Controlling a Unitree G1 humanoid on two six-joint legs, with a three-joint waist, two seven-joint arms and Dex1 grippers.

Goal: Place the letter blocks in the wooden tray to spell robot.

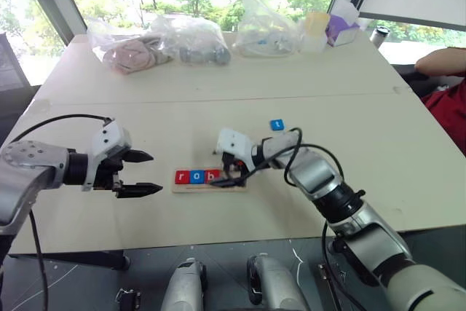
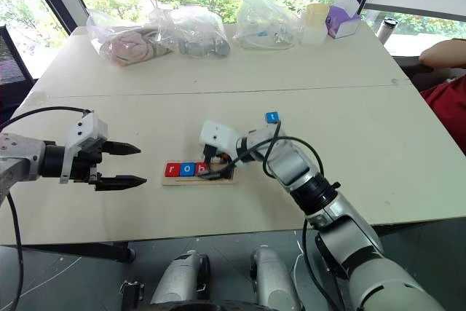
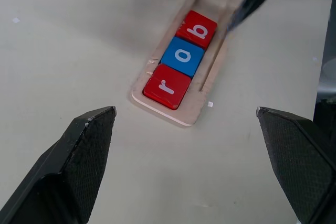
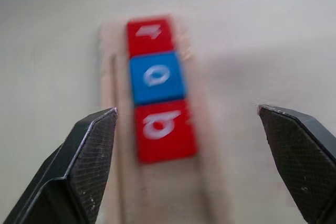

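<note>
The wooden tray [image 3: 178, 115] lies on the pale table in front of me. Three letter blocks sit in it side by side: red r [image 3: 167, 86], blue o [image 3: 182, 56] and red b [image 3: 197, 29]. The tray's remaining length past the b is bare wood. A blue t block [image 1: 277, 124] lies on the table beyond the tray, to its right. My right gripper [image 1: 229, 171] hovers open over the tray just past the b, holding nothing. My left gripper [image 1: 155, 172] is open and empty to the left of the tray, pointing at it.
Clear plastic bags [image 1: 193, 38] with soft items line the table's far side, next to a yellow cup [image 1: 317, 30] and a purple box [image 1: 342, 28]. A person's arm [image 1: 440, 60] and red clothing show at the right edge. Bare tabletop surrounds the tray.
</note>
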